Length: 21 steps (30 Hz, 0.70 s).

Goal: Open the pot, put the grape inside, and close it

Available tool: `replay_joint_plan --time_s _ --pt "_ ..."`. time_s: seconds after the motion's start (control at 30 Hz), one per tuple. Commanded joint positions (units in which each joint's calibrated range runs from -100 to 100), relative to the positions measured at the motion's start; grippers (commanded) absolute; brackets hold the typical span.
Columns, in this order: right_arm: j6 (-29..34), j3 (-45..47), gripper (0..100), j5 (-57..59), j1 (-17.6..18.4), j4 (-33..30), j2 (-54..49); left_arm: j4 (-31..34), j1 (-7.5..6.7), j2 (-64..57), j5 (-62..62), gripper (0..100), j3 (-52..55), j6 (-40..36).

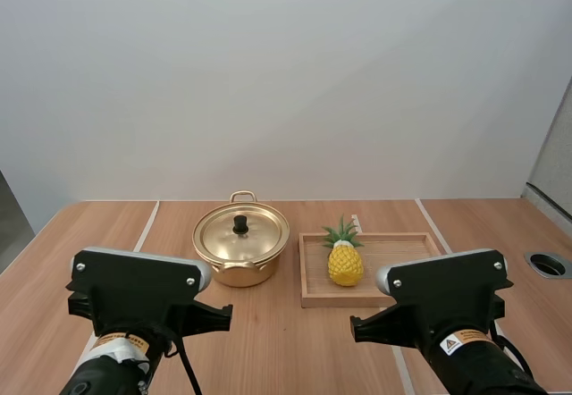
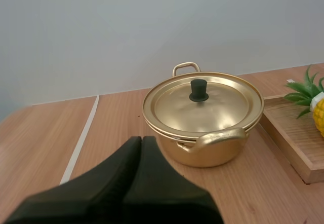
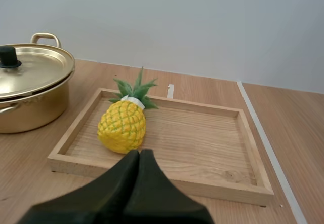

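- Gold pot (image 1: 241, 250), lid (image 2: 202, 102) seated, is standing on the bench (image 1: 286, 346) just ahead of the nearer left gripper (image 2: 142, 142).
- Both are hovering closed and empty; the right gripper (image 3: 139, 154) is facing a pineapple (image 3: 122, 125) in the tray (image 3: 212, 148).

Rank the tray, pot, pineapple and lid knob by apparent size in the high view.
1. The tray and the pot look about alike: the tray is wider, the pot taller in frame.
2. The pineapple.
3. The knob, clearly smallest.
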Motion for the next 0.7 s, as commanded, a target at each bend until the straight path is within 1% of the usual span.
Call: replay_joint_plan --time_s 0.0,0.03,0.1,0.27,0.37,0.4,0.53,0.67 --pt "9.2 0.1 0 -2.0 -0.2 -4.7 -0.4 0.6 0.06 -0.3 -0.5 2 0.0 -2.6" --pt "11.7 0.1 0 -2.0 -0.2 -6.6 -0.4 0.6 0.06 -0.3 -0.5 2 0.0 -4.4" --pt "14.2 0.1 0 -2.2 -0.2 -8.8 -0.4 0.8 0.06 -0.3 -0.5 2 0.0 -7.8" --pt "16.0 0.1 0 -2.2 -0.2 -9.1 -0.4 1.2 0.06 -0.3 0.1 2 0.0 -8.8" --pt "23.7 0.1 0 -2.2 -0.2 -9.9 -0.4 1.2 0.06 -0.3 0.1 2 0.0 -8.8" --pt "25.7 0.1 0 -1.9 -0.2 -11.2 -0.4 1.2 0.06 -0.3 0.1 2 0.0 -8.8" --pt "26.0 0.1 0 -2.2 0.4 -17.1 -0.4 1.2 0.06 -0.3 0.1 2 0.0 -8.8" --pt "26.0 0.1 0 -2.2 2.8 -18.9 -0.4 1.2 0.06 -0.3 0.1 2 0.0 -8.8"
